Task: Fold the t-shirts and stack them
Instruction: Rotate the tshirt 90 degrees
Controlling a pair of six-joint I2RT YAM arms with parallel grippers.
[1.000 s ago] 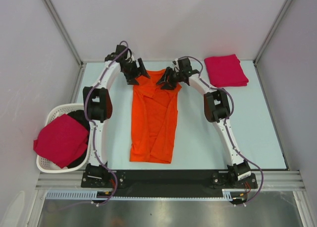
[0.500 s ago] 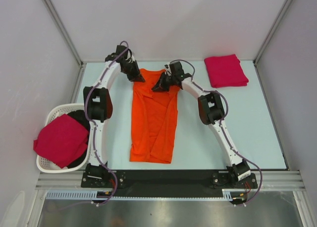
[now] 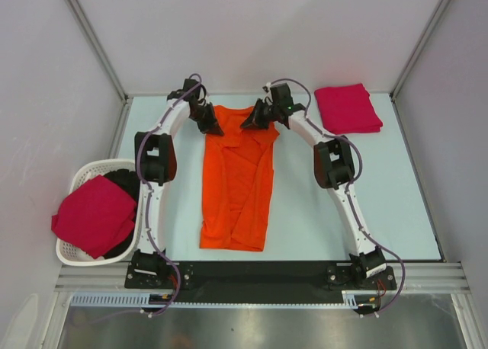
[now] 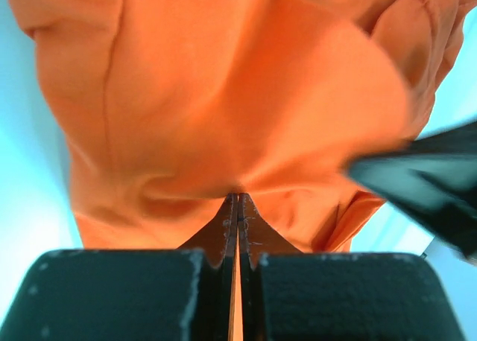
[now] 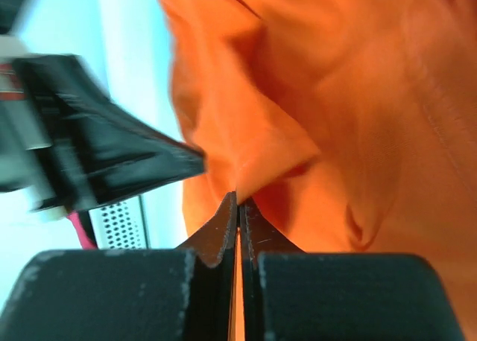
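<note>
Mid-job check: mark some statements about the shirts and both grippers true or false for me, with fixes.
1. The left gripper and right gripper are both shut on the far end of the orange t-shirt. True.
2. A folded crimson-pink shirt lies at the far right corner of the table. True.
3. The orange t-shirt is folded into a compact square. False: it lies as a long strip.
4. Another crimson-pink shirt lies draped over the white basket. True.
5. The right gripper holds the folded crimson-pink shirt. False: it grips the orange t-shirt.
</note>
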